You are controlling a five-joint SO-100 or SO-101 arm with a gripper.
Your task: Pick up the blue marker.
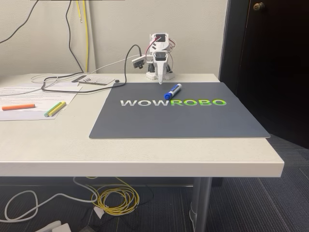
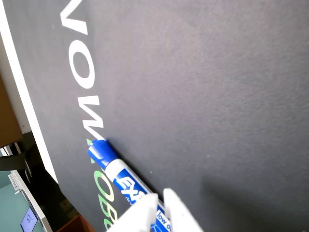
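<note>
The fingers [image 2: 161, 205] are standing slightly spread directly over the blue marker [image 2: 118, 174], which is lying on the grey mat [image 2: 203, 96].

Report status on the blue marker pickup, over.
Gripper low over the mat, fingers straddling the barrel, not closed. Blue marker flat on the mat. Nothing in the way.

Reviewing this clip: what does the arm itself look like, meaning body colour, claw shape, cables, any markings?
In the fixed view the arm is small and white, with dark joint blocks and thin red wires at the top. Its claw tapers to a long white point. A black cable and a white cable run from it across the table. In the wrist view the claw fingertips are plain white wedges. I can make out no markings.
</note>
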